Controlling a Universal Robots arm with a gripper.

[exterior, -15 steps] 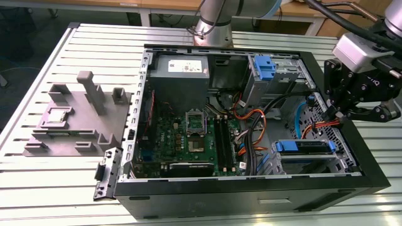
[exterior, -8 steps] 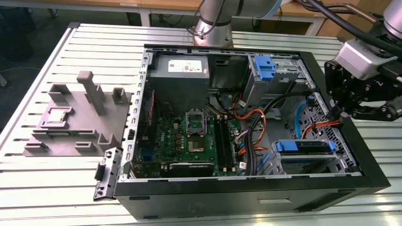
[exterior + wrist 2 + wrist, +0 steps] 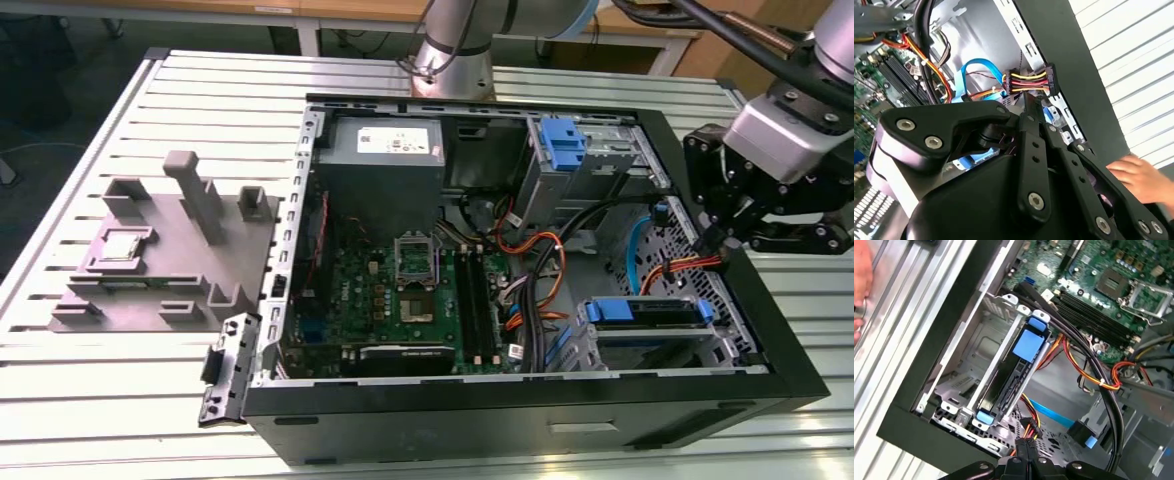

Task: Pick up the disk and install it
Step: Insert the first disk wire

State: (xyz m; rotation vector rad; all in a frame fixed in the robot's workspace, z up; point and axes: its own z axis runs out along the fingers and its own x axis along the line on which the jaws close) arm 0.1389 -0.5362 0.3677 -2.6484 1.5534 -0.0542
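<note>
While the open computer case lies on its side on a slatted aluminium table, the robot arm's gripper hangs over the case's edge at the exterior view's right, just above a bundle of red, yellow and black cables. Its dark fingers come together over a black cable connector in the first wrist view, though whether the jaws are clenched on it or merely closed beside it cannot be told. The disk, edged by its blue plastic carrier, sits upright in the metal drive bay at the case's corner, its blue tab facing up; in the exterior view the same blue carrier shows in the bay near the case's front wall, well below the gripper.

Inside the case a green motherboard lies flat, with a grey power supply box bearing a white label at the far end and a second blue latch piece beside it. A light blue ribbon cable loops near the coloured wires in the second wrist view. A grey moulded fixture with upright posts rests on the table at the exterior view's left, right beside the case. A person's hand rests on the table just outside the case wall. Wooden desks stand beyond the table's far edge.
</note>
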